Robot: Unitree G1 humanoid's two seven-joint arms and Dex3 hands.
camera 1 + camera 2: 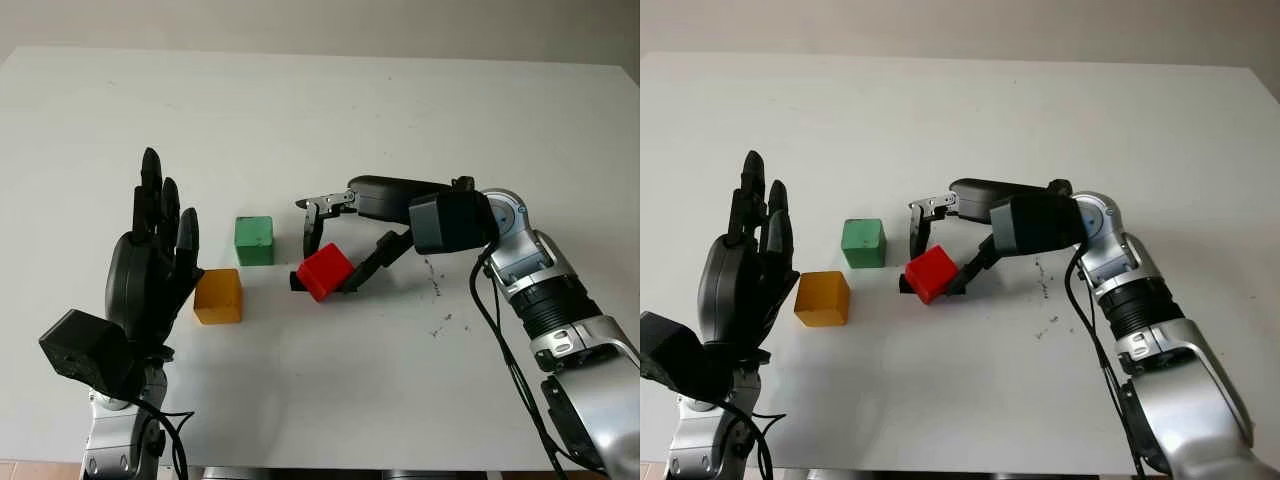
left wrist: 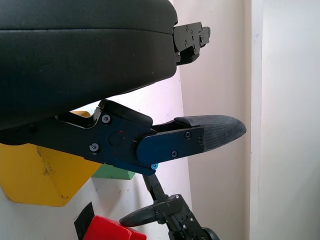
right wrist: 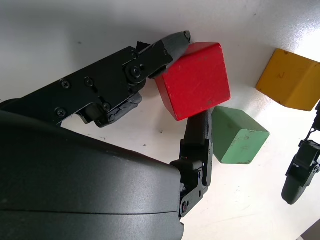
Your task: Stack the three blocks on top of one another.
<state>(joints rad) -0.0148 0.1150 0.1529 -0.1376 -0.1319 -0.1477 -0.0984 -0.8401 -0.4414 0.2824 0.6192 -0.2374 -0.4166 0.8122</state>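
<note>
Red block (image 1: 324, 271) is sitting tilted in my right hand (image 1: 345, 240), fingers (image 3: 170, 47) grasping it, just right of the green block (image 1: 254, 240); my left hand (image 1: 150, 265) is hovering open beside the yellow block (image 1: 218, 297).

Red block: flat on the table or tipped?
Tipped. The red block sits cornerwise, gripped between the right hand fingers; whether a corner touches the table, cannot tell.

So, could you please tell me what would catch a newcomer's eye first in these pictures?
Probably the red block, tilted near the middle of the white table and pinched in the right hand, which reaches in from the right. Just to its left sit the green block and, nearer the robot, the yellow block, apart and unstacked. The open left hand stands raised beside the yellow block.
</note>
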